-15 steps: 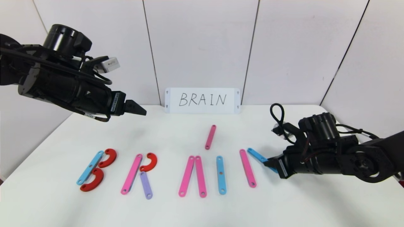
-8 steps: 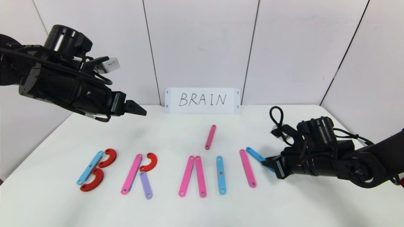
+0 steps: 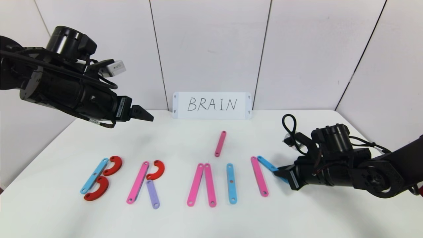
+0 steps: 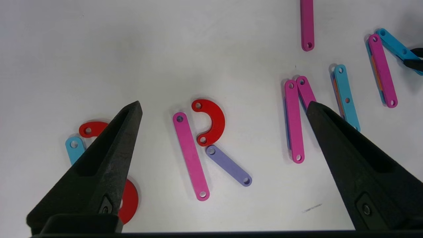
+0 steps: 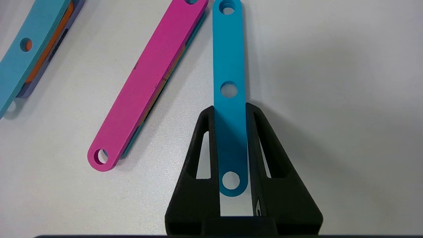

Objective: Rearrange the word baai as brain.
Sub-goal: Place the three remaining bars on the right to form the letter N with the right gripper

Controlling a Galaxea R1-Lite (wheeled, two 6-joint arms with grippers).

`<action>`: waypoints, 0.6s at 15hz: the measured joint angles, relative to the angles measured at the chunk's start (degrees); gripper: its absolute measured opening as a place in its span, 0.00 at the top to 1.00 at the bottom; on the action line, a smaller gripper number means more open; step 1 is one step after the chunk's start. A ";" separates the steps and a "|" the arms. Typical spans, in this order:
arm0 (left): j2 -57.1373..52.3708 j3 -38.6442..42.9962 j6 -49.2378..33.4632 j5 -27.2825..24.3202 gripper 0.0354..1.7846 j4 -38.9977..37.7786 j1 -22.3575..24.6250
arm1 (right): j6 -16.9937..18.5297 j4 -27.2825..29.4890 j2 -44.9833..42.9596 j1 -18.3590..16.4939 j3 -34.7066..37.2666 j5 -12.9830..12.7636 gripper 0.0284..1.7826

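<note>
Plastic letters lie in a row on the white table. At the left are a B, with a blue strip [image 3: 94, 175] and two red curves [image 3: 114, 165], and an R, with a pink strip [image 3: 137, 182], a red curve [image 3: 156, 170] and a purple strip [image 3: 153, 194]. Then come two pink strips [image 3: 195, 184] leaning together and a lone blue strip [image 3: 231, 183]. My right gripper [image 3: 279, 172] [image 5: 230, 109] is shut on a blue strip [image 3: 267, 163] [image 5: 228, 66], low on the table. That strip's far end sits beside the top of a pink strip [image 3: 259, 176]. My left gripper [image 3: 145, 115] [image 4: 224, 105] is open and empty, high above the left side.
A dark pink strip [image 3: 220, 143] lies alone behind the row, near the middle. A white card handwritten BRAIN [image 3: 211, 105] stands against the back wall. White wall panels close the back and right sides of the table.
My right gripper has shifted slightly left with the blue strip, bringing its far end closer to the top of the pink strip. The left arm has not moved.
</note>
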 joint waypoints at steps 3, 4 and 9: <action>0.00 0.02 0.02 -0.01 0.03 0.00 0.00 | 0.02 0.00 0.00 -0.02 0.05 0.02 0.86; 0.00 0.02 0.00 -0.01 0.03 0.00 -0.05 | 0.05 0.04 0.00 -0.05 0.05 0.02 0.86; 0.00 0.05 0.02 -0.04 0.03 -0.02 -0.09 | 0.40 0.00 -0.20 -0.38 0.63 0.09 0.86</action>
